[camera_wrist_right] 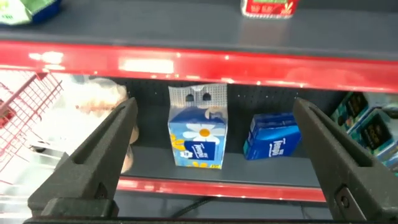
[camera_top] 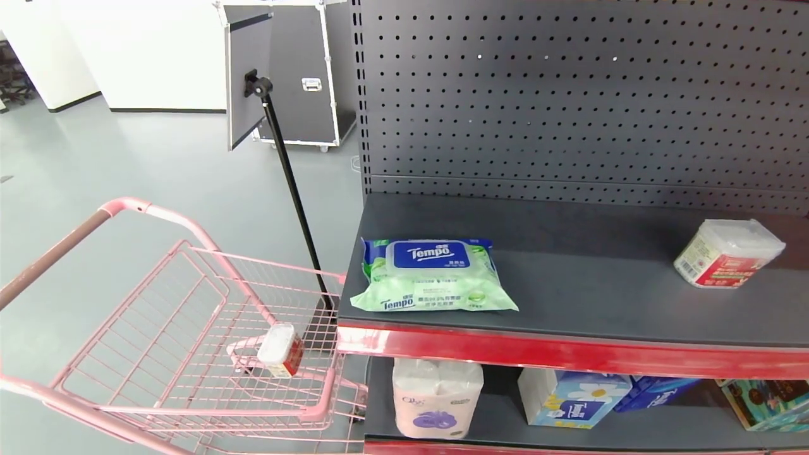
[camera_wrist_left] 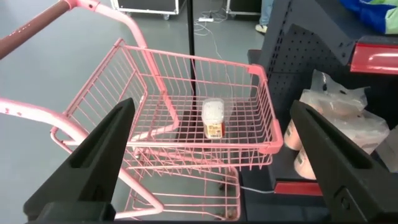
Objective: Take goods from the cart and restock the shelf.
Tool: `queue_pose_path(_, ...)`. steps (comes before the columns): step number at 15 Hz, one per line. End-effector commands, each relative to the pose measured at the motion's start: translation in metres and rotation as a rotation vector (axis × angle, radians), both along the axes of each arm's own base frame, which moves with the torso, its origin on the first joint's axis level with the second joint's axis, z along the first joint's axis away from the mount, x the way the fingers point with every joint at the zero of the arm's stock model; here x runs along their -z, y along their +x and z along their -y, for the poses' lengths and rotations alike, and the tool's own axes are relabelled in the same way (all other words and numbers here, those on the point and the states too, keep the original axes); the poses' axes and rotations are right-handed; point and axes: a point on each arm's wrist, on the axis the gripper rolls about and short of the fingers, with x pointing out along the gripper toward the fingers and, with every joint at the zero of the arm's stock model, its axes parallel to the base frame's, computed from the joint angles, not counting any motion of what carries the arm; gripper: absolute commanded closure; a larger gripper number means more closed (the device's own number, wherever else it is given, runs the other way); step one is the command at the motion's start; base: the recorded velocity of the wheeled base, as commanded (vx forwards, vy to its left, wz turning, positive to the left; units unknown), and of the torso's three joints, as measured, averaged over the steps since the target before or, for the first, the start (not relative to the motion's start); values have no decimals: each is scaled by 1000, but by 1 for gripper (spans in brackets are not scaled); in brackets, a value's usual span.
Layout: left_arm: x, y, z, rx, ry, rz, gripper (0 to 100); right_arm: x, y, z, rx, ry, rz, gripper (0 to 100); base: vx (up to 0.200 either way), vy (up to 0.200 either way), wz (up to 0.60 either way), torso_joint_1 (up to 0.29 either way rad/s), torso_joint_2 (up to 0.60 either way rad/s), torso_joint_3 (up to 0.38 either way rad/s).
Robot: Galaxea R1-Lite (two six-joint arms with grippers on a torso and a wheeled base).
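A pink wire cart (camera_top: 189, 328) stands left of the shelf, with one small clear tub with a red label (camera_top: 280, 349) lying in its basket near the shelf end. From the left wrist that tub (camera_wrist_left: 214, 117) lies on the cart floor (camera_wrist_left: 180, 106), well ahead of my open left gripper (camera_wrist_left: 214, 168). On the dark upper shelf (camera_top: 588, 291) lie a green wet-wipes pack (camera_top: 430, 275) and a matching tub (camera_top: 727, 253). My open right gripper (camera_wrist_right: 214, 168) faces the lower shelf, level with a blue tissue box (camera_wrist_right: 199, 134).
The lower shelf holds a toilet-roll pack (camera_top: 436, 398), blue tissue boxes (camera_top: 572, 398) and a teal box (camera_top: 765, 401). A red trim strip (camera_top: 569, 354) fronts the upper shelf. A black stand with a panel (camera_top: 284, 164) rises behind the cart. Pegboard backs the shelf.
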Motion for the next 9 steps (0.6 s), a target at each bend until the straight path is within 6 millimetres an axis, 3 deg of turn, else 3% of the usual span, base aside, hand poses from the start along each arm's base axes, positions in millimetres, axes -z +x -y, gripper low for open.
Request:
queue_pose_path(1, 0, 0, 0, 0, -1, -2, 0, 0, 0, 0, 1, 0, -1, 0, 0, 0, 0, -134, 369, 217)
queue_pose_path(9, 0, 0, 0, 0, -1, -2, 0, 0, 0, 0, 1, 0, -1, 0, 0, 0, 0, -151, 406, 254)
